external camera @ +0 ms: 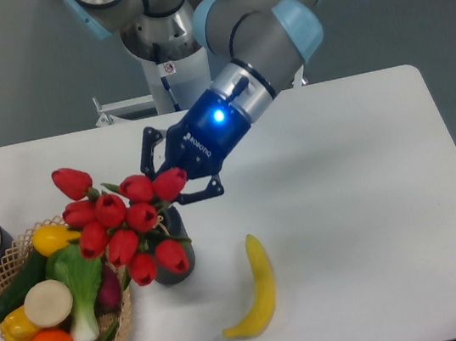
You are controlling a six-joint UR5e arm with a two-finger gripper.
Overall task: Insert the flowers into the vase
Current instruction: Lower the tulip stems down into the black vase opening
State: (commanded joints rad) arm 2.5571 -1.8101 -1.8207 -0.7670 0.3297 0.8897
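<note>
Camera view from across the table: gripper [178, 171] is clamped on the flowers [121, 222], heads fanned out low and left of it. Bunch leans hard left, stems angling down into the vase [175, 260] right below. Looks like it needs tipping upright before letting go.

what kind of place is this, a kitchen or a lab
Most likely a robotics lab staged with household props: an industrial arm's gripper works over a plain white table holding a basket of vegetables, against a bare grey wall.

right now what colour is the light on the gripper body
Blue, glowing on the gripper housing, clear in the fixed camera view.
</note>
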